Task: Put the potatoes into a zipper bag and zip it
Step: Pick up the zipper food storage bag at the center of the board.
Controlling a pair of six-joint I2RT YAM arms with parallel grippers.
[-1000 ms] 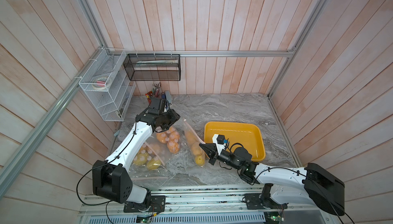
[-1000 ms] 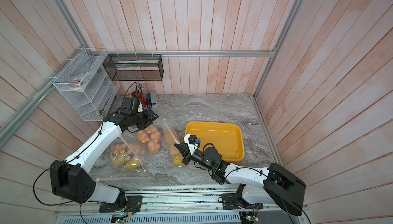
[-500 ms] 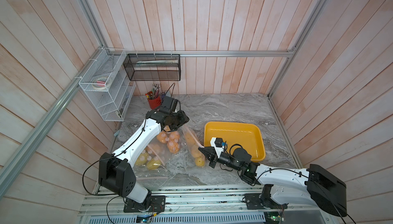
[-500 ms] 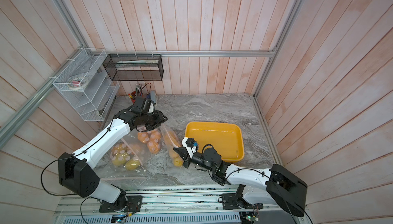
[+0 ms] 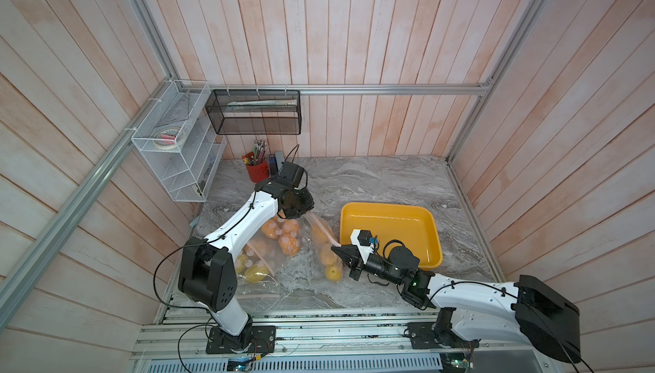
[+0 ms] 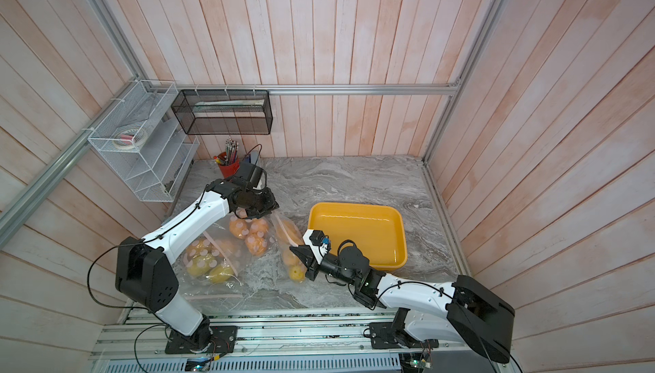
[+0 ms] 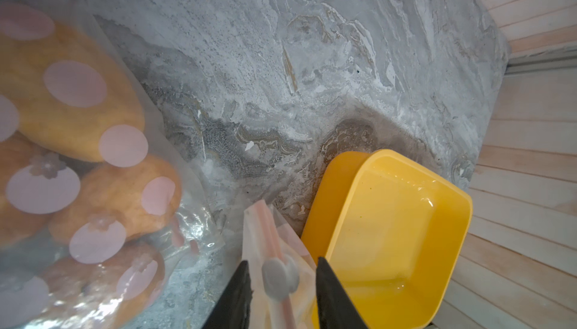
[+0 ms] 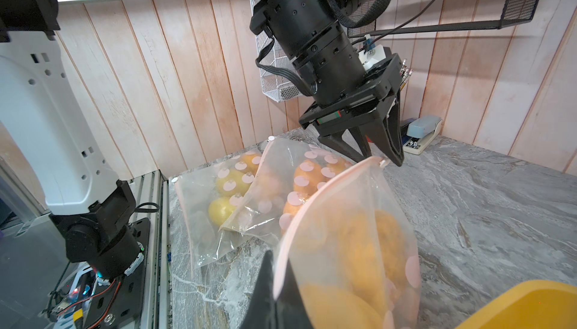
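Potatoes [image 8: 368, 243] sit inside zipper bag [image 5: 320, 233] on counter [image 5: 372, 183], zip edge raised. Right end effector [image 5: 334, 247] clamped on the near corner of the seal, probably to keep the strip taut. Left end effector [image 7: 281, 261] apart, fingers straddling grey slider [image 7: 280, 277] without pinching it; judged: zipping about to start.
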